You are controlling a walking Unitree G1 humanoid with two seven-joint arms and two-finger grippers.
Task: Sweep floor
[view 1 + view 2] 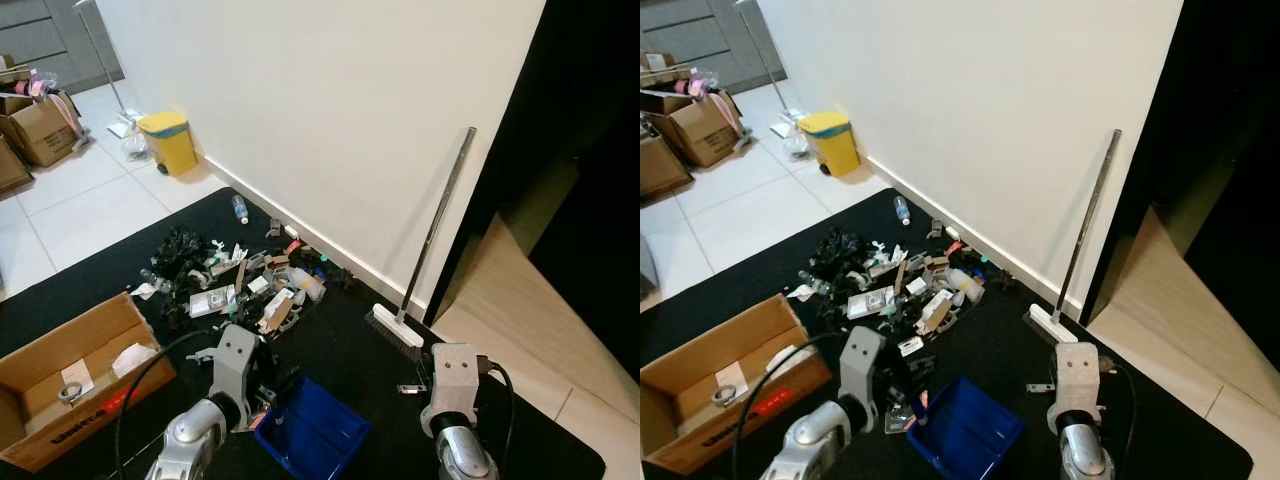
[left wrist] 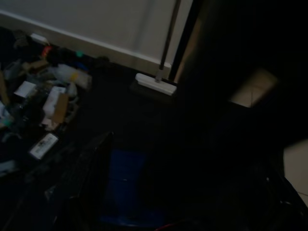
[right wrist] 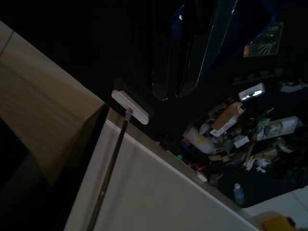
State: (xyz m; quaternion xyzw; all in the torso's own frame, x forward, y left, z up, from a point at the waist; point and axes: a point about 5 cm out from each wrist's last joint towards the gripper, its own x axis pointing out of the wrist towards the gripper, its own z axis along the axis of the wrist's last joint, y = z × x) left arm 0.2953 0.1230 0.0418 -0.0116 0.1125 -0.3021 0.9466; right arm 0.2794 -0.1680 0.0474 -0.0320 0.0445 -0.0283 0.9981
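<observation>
You are looking down from the robot's head at a black mat [image 1: 80, 270] laid on white tile, beside a white wall [image 1: 330, 110]. The broom [image 1: 425, 250] stands against that wall, near a dark doorway, its white head [image 1: 397, 326] resting on the mat and its metal handle leaning up the wall. No gripper touches it.

A pile of litter [image 1: 240, 280] — scraps of card, black bits, small packets — lies on the mat close to the wall, to the left of the broom and apart from it. A small bottle [image 1: 240, 208] lies on the mat beyond the pile.

Your two silver arms hang low at the bottom of the view. The left gripper [image 2: 91, 187] is dim in its wrist view, over a blue bin [image 1: 312, 430] on the mat between the arms; you cannot tell how its fingers stand. The right gripper [image 3: 185, 53] holds nothing — its two black fingers lie nearly together, tips pointing toward the broom head.

An open cardboard box [image 1: 70, 375] sits on the mat at the left. Farther off on the tile stand a yellow bin [image 1: 168, 142] and more boxes [image 1: 35, 130].
</observation>
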